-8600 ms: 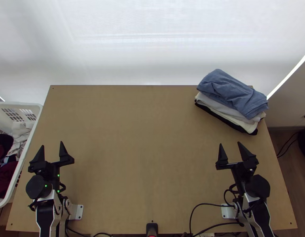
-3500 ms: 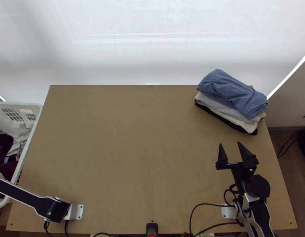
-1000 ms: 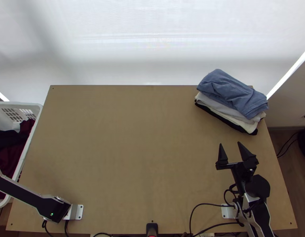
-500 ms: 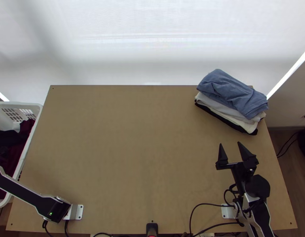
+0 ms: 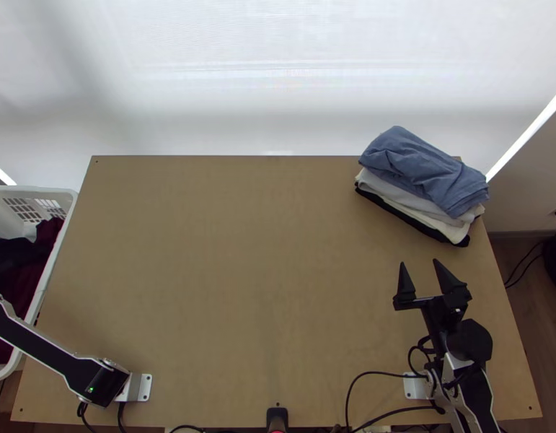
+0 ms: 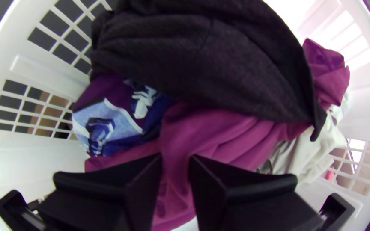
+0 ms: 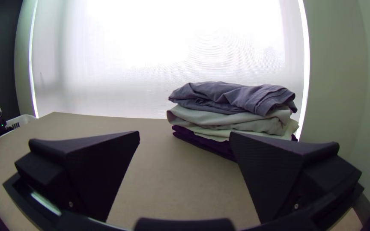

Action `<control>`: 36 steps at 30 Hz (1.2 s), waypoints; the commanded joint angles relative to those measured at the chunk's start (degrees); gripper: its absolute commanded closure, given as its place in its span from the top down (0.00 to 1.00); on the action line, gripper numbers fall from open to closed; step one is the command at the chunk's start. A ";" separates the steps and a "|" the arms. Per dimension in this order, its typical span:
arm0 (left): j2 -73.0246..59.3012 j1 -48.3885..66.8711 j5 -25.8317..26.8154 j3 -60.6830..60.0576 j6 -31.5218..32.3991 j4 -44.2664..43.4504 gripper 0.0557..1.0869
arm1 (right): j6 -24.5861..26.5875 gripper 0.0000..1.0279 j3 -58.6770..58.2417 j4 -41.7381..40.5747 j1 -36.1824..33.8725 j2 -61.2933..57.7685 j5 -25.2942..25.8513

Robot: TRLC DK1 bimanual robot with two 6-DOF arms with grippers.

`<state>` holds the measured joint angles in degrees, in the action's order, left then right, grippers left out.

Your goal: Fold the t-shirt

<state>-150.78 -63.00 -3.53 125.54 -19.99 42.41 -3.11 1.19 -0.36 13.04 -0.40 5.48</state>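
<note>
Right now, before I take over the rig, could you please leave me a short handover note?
Left gripper: over the clothes in the basket, fingers slightly apart, no cloth visibly pinched.
Right gripper: open, over the near right of the table.
Clothes: magenta, dark, patterned and pale ones bunched in the basket; I can't tell which is the t-shirt.
Done: a folded stack at the table's far right corner, blue cloth on top.
Left: probably lift one out, spread it, fold it.

The silver-edged black left arm [image 5: 43, 354] bears a small green light [image 5: 91, 390], the right arm [image 5: 479, 390] looping black cables [image 5: 386, 373]
</note>
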 commanded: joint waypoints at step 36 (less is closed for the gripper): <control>46.81 4.03 7.05 3.14 21.13 -6.03 0.04 | 0.39 0.96 -0.75 0.18 -0.12 0.49 -0.03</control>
<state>-109.89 -60.10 2.61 127.63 -2.17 37.60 -2.96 1.19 -0.36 13.04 -0.40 5.48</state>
